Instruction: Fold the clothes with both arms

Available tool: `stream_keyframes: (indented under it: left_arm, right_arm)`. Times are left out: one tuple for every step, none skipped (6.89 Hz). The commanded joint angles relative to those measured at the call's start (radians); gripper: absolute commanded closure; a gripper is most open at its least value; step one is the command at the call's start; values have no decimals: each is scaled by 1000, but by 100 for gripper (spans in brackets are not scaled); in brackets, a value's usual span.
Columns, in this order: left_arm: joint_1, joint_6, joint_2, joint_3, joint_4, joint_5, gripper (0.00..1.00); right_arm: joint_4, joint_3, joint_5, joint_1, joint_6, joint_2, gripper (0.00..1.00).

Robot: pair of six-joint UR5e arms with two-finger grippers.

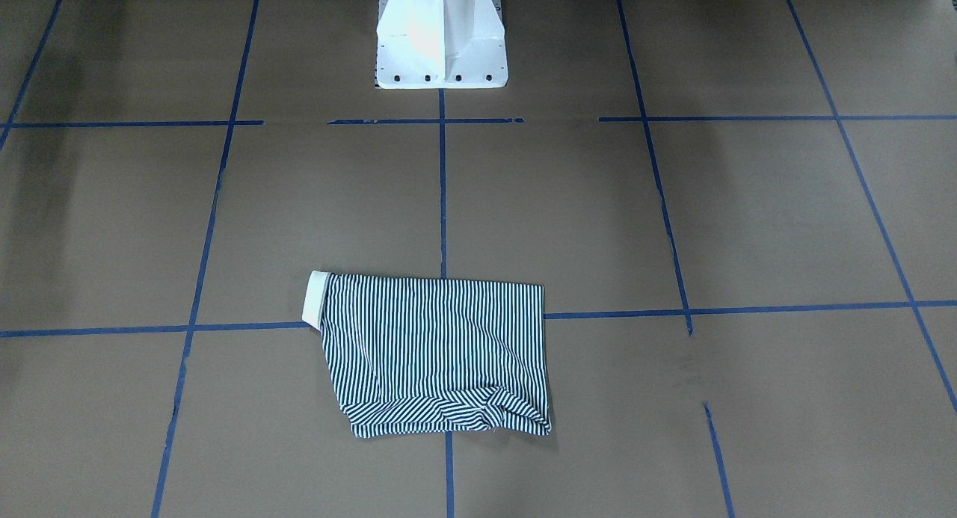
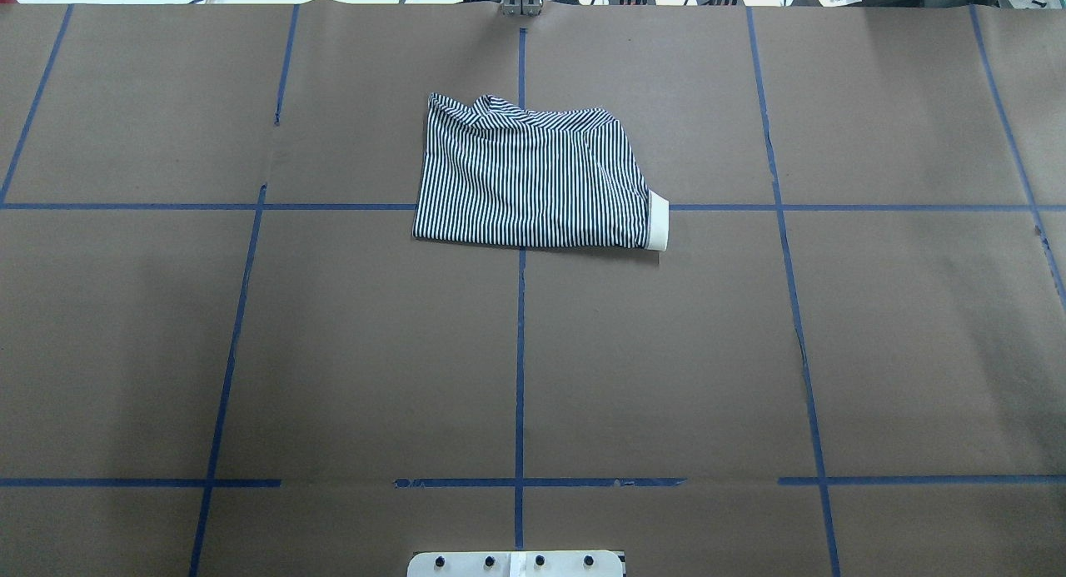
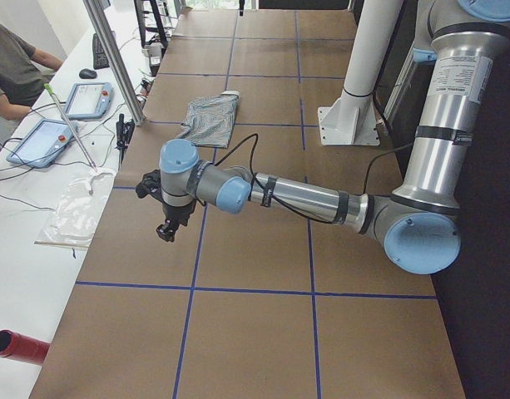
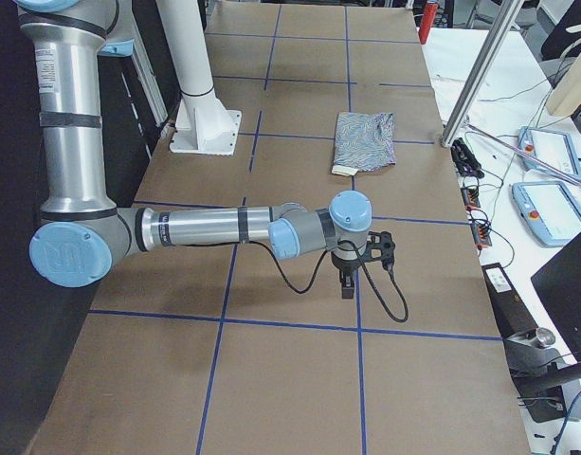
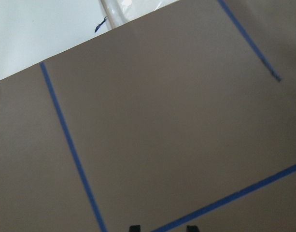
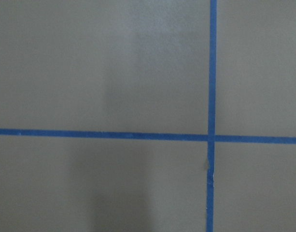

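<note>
Polo shirt [image 1: 437, 350] over tape lines [image 1: 442, 196]

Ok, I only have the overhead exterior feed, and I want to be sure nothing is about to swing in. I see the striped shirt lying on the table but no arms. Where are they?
Observer: The left arm is stretched out low over the table near its left end. The left gripper points down, apart from the shirt.
Operator: And the right one?
Observer: The right arm reaches out low at the other end. The right gripper points down at bare table.
Operator: Is either holding anything?
Observer: The left wrist camera shows two fingertips apart, with only table between them. I cannot tell for the right gripper.
</note>
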Motion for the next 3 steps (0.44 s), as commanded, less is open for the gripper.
stream_keyframes:
  left_arm:
    - [-16,0,46,-7,24,-86,0]
    - [-25,-91,62,-8,24,-73,0]
    - [-39,-133,99,-25,33,-76,0]
  right_arm:
    - [-223,59,-9,42,-131,35,0]
    - [-232,58,-58,31,-159,40,0]
    - [-235,61,-71,30,-160,38,0]
